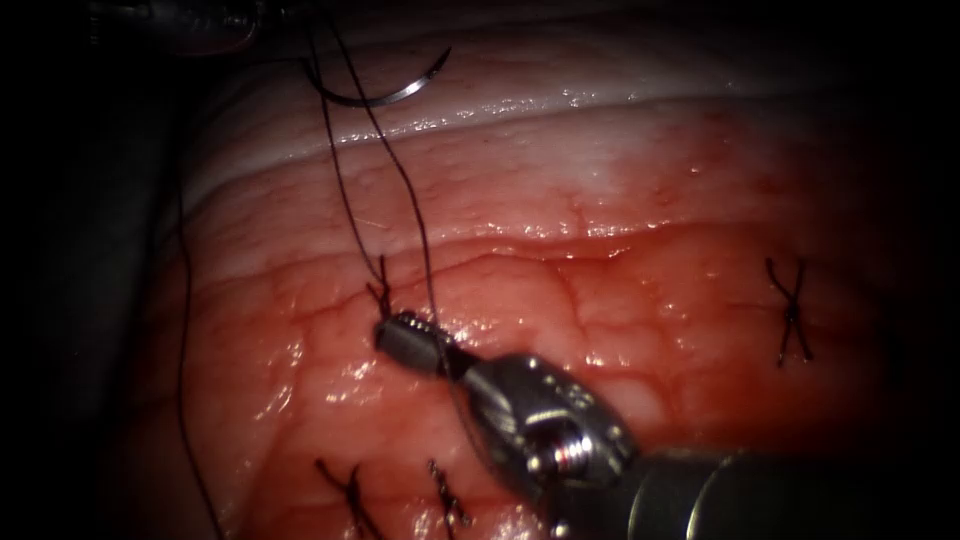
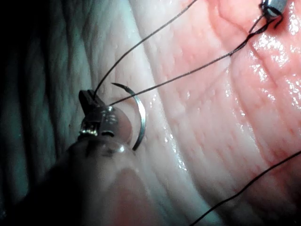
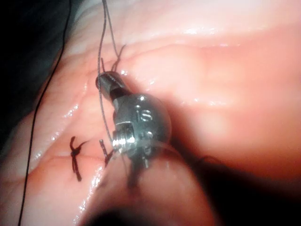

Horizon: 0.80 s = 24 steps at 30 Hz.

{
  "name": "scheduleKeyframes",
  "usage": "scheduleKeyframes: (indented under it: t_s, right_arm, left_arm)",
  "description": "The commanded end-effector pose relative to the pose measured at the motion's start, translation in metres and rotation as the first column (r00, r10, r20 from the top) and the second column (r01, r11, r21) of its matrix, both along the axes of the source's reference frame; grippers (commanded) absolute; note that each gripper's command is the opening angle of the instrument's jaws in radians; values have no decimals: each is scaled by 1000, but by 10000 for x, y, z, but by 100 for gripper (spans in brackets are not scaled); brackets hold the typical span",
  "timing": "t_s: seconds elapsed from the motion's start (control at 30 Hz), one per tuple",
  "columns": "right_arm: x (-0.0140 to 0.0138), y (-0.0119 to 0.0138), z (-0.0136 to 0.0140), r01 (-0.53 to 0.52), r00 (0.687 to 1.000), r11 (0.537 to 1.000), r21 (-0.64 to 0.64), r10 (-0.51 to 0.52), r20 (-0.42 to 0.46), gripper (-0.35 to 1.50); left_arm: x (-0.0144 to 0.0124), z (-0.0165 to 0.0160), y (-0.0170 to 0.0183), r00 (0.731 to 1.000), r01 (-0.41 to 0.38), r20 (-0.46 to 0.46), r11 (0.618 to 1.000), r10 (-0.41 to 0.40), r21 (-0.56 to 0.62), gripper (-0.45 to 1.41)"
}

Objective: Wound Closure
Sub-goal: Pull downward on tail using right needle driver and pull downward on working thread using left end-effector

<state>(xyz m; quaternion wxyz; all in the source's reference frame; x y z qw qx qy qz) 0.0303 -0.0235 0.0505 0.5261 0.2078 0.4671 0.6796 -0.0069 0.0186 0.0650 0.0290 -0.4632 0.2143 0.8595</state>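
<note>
Step in hand: judged as knot work at a stitch site. No direction of pull can be read from one moment.

Right claw (image 1: 408, 338): silver ribbed needle driver, coming in over the wet pink-red pork-belly tissue (image 1: 620, 300) from the right. Jaws look closed, with the thin dark suture thread (image 1: 400, 180) pinched or lying between them just beside the small dark knot (image 1: 381, 285) — I judge it a grip on the thread, though the right wrist view leaves the tip partly masked.

Left claw (image 2: 89, 101): small metal jaws off the far pale edge of the tissue, closed on the thread where two strands leave it. It does not hold the needle.

Needle: curved silver steel needle (image 1: 385, 90) is free of the tissue, over the pale fat band beyond the cut, just beside the left claw; left wrist view shows its arc (image 2: 138, 117) next to the jaws — touching or merely near, cannot tell.

Thread run: one strand goes from the left claw down to the knot, another runs past it across the right claw; a third loose strand trails along the tissue's left border.

Earlier work: tied dark stitches with cut ends (image 1: 790, 312) to the right, more along the near edge (image 1: 345, 490).

Next move calls for: judgement — even tension on both strands, seated onto the knot without tearing soft tissue; needle point kept clear.

Containers: none present.
</note>
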Motion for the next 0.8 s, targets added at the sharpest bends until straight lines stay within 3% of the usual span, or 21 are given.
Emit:
scheduleKeyframes:
  t_s: [0.03,0.2,0.57,0.8]
  right_arm:
    - [10,-6,3,28,999,999,-44,-27,23,-35]
    - [14,-13,-7,135,984,968,-213,-106,142,-35]
    - [12,2,-7,161,976,930,-329,-102,191,-35]
    - [6,18,5,199,965,895,-400,-108,239,-35]
  left_arm:
    - [-4,7,6,1000,0,-3,1000,0,-4,-45]
    - [-4,11,10,1000,-2,-6,1000,2,-10,-45]
    - [-7,13,13,1000,15,-3,1000,-15,-16,-45]
    - [-10,16,34,997,69,20,997,-69,-27,-45]
